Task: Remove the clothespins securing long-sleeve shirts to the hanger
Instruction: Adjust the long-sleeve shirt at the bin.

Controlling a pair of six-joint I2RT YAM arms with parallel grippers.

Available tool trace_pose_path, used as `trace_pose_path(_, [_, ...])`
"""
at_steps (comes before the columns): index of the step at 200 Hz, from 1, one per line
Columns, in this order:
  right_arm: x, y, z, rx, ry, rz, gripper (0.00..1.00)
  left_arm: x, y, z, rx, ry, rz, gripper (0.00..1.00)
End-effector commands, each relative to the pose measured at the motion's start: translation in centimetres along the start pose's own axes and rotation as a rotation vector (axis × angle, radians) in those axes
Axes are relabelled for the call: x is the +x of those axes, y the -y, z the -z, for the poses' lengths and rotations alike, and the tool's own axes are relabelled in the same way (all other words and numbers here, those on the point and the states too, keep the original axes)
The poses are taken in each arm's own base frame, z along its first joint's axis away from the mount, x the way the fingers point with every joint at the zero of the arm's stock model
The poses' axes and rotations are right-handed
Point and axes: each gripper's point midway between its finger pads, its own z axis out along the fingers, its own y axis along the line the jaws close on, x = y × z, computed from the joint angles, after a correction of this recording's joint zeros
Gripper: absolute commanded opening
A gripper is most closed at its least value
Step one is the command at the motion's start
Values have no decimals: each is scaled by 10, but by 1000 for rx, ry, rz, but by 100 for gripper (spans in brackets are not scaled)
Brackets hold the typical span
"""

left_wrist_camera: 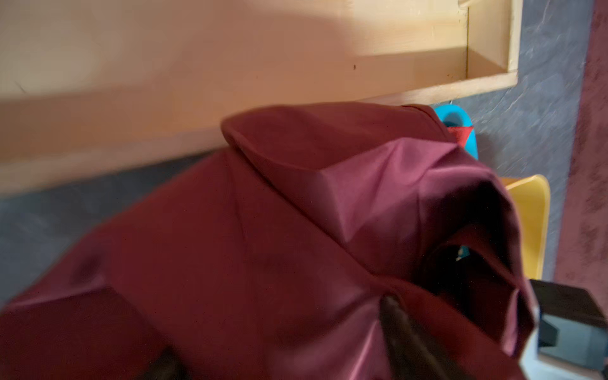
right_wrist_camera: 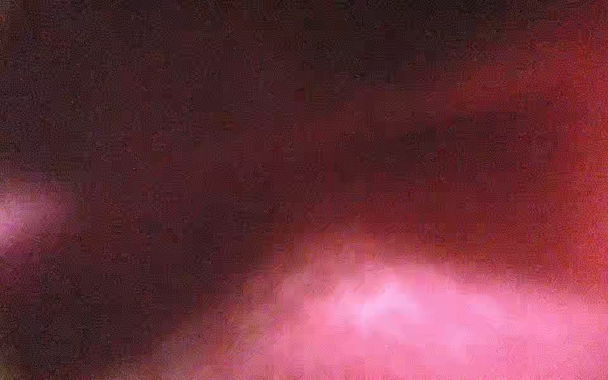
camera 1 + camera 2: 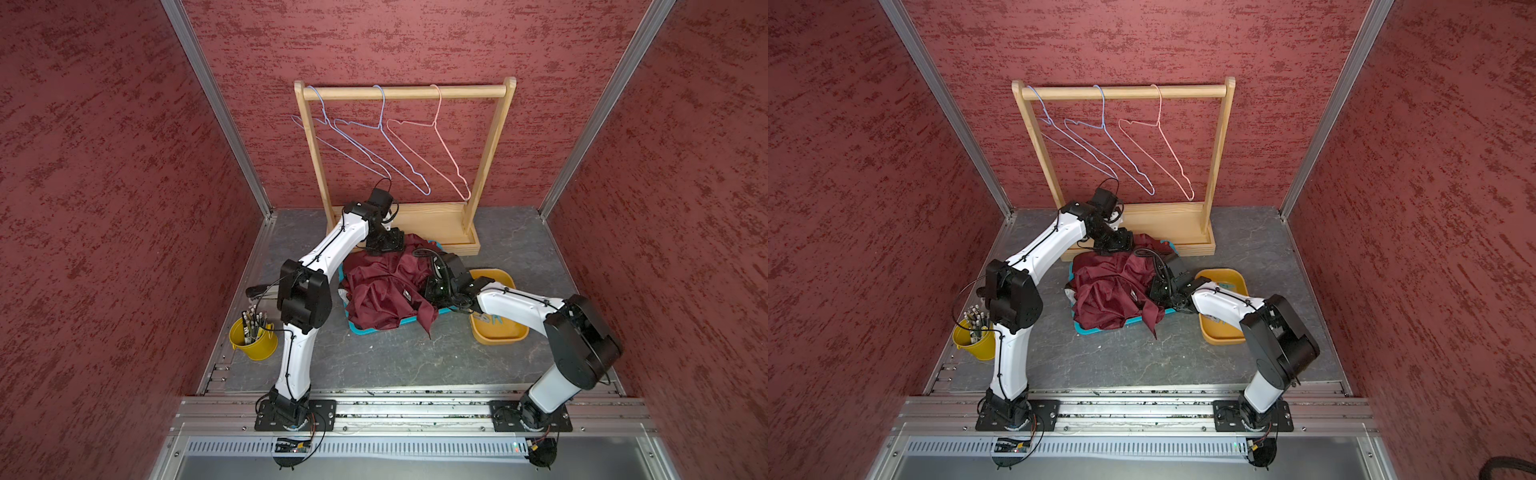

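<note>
**Hangers bare, shirt down in the tray**

All three wire hangers [image 3: 381, 112] hang empty above and behind the left pincer [image 3: 385, 245], so the unclipping looks finished or nearly so. The maroon shirt [image 3: 382, 286] lies heaped in the teal tray [image 3: 374, 330] beneath that pincer, whose jaws are open, though whether they are moving I cannot tell. The right pincer [image 3: 430, 289], closed, is buried in the folds. Teal bits, likely clothespins [image 3: 491, 319], sit in the yellow tray [image 3: 498, 336] beside its wrist.

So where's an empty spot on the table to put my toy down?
The biggest bare patch is the grey table in front of the blue tray. Another lies back right, between the wooden rack and the yellow tray. The middle is crowded: the maroon shirt is heaped there, with the left arm and right arm reaching in.
</note>
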Motion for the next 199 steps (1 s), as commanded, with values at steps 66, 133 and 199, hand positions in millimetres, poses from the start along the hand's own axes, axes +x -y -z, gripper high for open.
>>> trace_pose_path(66, [-34, -8, 49, -42, 126, -14, 54, 83, -7, -12, -48, -67, 85, 0])
trace_pose_path(133, [-71, -66, 116, -119, 196, 107, 68, 110, -45, -82, -136, -187, 130, 0])
trace_pose_path(199, [-88, -52, 9, -102, 128, 85, 45, 122, -68, -105, -165, -218, 132, 0])
